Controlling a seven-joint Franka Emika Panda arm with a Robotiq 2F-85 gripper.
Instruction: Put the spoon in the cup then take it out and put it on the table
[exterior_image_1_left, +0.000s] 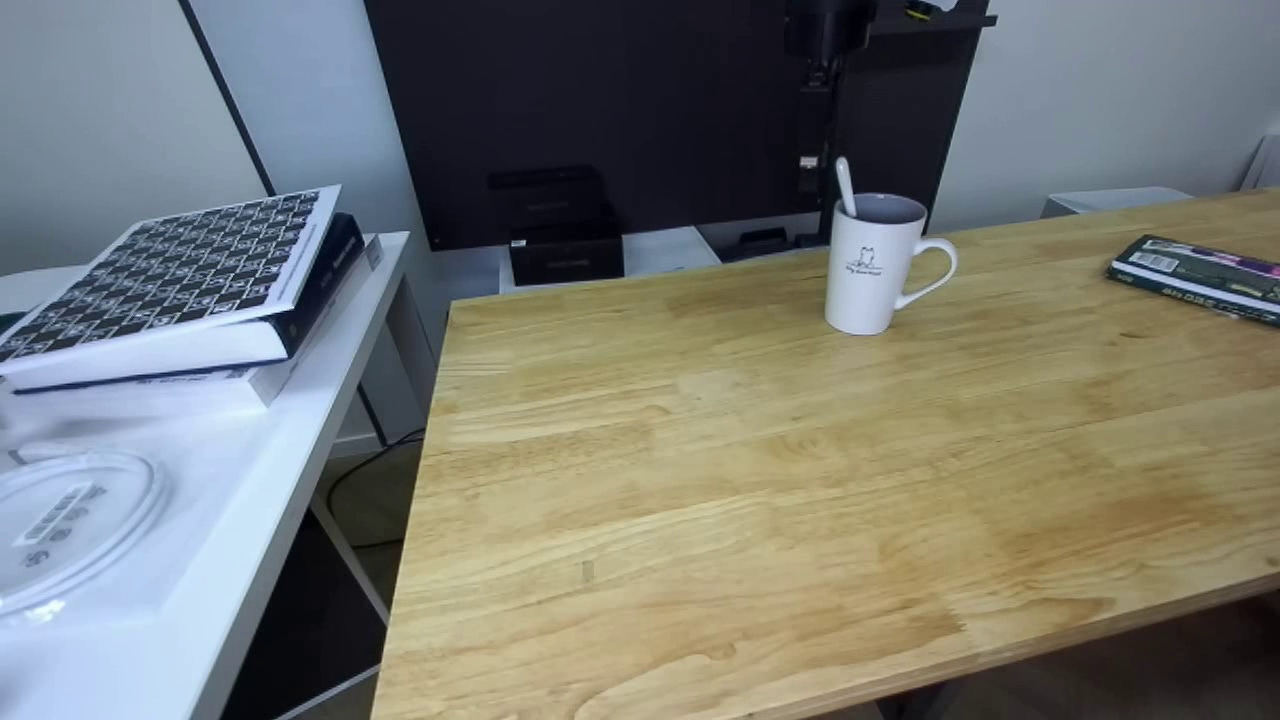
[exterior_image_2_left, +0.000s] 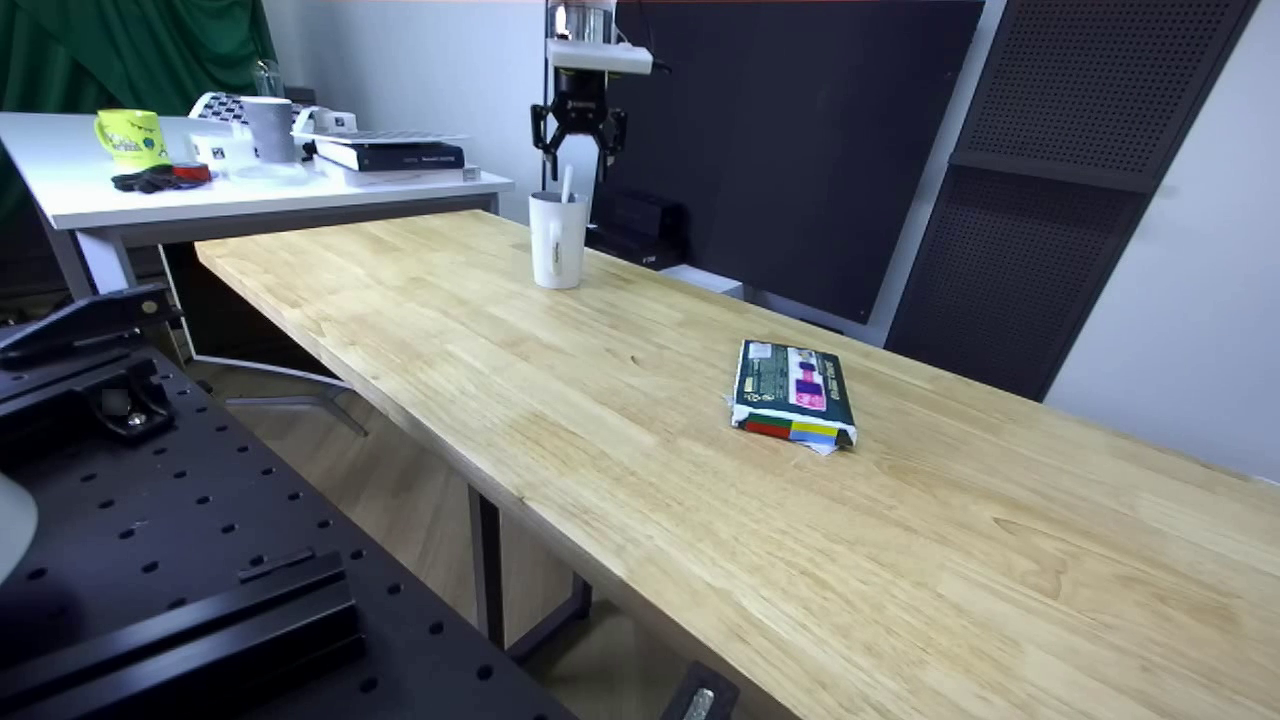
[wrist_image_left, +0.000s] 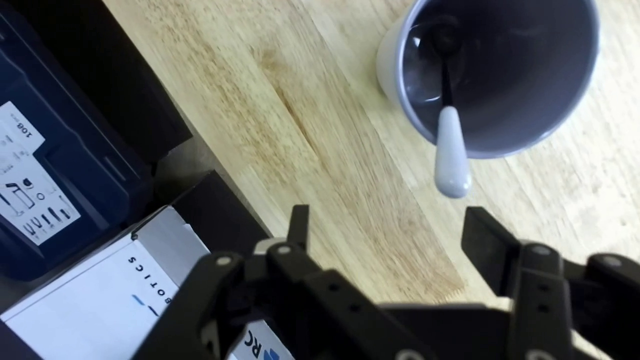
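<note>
The white mug, the cup (exterior_image_1_left: 865, 285), stands upright near the back edge of the wooden table (exterior_image_1_left: 740, 480). It also shows in an exterior view (exterior_image_2_left: 556, 245) and in the wrist view (wrist_image_left: 530, 85). The spoon (exterior_image_1_left: 846, 187) stands tilted in the cup, its white handle sticking out above the rim. In the wrist view the spoon (wrist_image_left: 452, 155) has its dark metal bowl at the cup's bottom. My gripper (exterior_image_2_left: 578, 165) is above the cup, around or just over the handle's level. In the wrist view the gripper (wrist_image_left: 386, 225) is open and empty, with the handle's end beyond the fingertips.
A dark green packet (exterior_image_2_left: 795, 385) lies on the table. A white side table (exterior_image_1_left: 330, 370) holds stacked books (exterior_image_1_left: 170, 300). A blue case (wrist_image_left: 65, 165) and a white box (wrist_image_left: 100, 300) sit beyond the table's edge. A large black panel (exterior_image_2_left: 800, 150) stands behind.
</note>
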